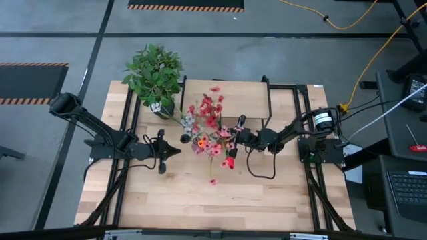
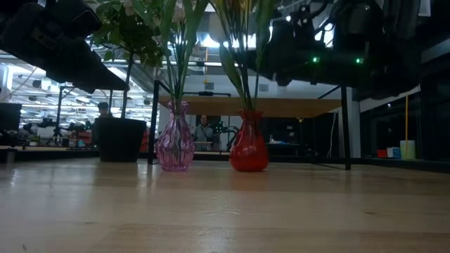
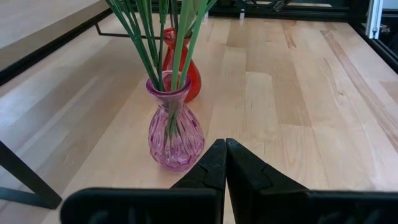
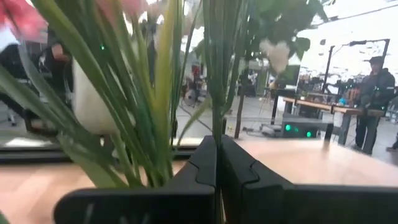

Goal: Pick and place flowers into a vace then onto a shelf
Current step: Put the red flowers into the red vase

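Note:
A pink glass vase (image 2: 175, 145) and a red vase (image 2: 249, 147) stand side by side on the tabletop, each with green flower stems in it. The blooms (image 1: 210, 127) show pink, red and white from above. The red vase is hidden under the blooms in the high view (image 1: 230, 162). My left gripper (image 1: 179, 151) is shut and empty, level, just short of the pink vase (image 3: 176, 134). My right gripper (image 1: 236, 135) is shut, up among the stems (image 4: 134, 112) above the vases. The shelf (image 1: 243, 100) stands at the table's far side. My right gripper's shut fingertips (image 4: 208, 149) stand right at a bunch of thin green stems (image 4: 216, 93). The fingers hide where the stems end, so I cannot tell whether it touches or holds one.
A bushy green plant in a black pot (image 1: 155, 73) stands at the far left, beside the shelf; its pot also shows in the low view (image 2: 119, 138). The shelf's black legs (image 2: 346, 126) stand behind the vases. Bare tabletop (image 1: 200, 207) lies toward the near edge. People show in the room beyond.

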Tool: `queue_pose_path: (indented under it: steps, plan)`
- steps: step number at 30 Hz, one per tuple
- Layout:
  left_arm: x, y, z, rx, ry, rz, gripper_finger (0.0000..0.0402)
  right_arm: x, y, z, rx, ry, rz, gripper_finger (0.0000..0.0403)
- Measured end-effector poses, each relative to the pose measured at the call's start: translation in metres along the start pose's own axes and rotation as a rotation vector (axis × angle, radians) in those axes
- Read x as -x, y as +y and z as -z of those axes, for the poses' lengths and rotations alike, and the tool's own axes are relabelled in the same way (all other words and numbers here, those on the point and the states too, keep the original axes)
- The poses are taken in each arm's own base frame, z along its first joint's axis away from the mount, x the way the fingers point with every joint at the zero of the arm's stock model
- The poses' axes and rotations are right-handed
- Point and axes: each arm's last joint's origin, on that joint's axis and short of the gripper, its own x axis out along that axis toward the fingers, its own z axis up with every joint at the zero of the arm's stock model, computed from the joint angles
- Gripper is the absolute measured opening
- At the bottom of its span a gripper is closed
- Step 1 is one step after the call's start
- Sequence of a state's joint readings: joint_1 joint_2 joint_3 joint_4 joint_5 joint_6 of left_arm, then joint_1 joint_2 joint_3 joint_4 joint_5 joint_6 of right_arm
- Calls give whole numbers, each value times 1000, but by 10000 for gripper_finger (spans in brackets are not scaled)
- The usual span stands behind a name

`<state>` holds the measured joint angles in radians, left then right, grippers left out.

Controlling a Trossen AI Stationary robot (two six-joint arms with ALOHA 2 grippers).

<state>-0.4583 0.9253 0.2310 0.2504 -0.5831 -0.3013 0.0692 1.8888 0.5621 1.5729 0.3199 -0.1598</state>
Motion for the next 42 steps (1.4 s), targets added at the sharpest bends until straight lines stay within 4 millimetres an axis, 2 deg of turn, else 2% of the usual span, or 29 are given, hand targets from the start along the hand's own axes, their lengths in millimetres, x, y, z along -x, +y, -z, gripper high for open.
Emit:
queue_pose_path:
  steps: [4,15,35,42]
  plan:
    - [0,0,0,0,0,0,6,0,1,8,2,30,4,0]
    - [0,0,0,0,0,0,6,-1,2,12,15,36,5,4]
    - [0,0,0,-1,1,0,6,-1,1,11,14,35,6,107]
    - [0,0,0,-1,1,0,6,-1,0,0,26,69,0,128]
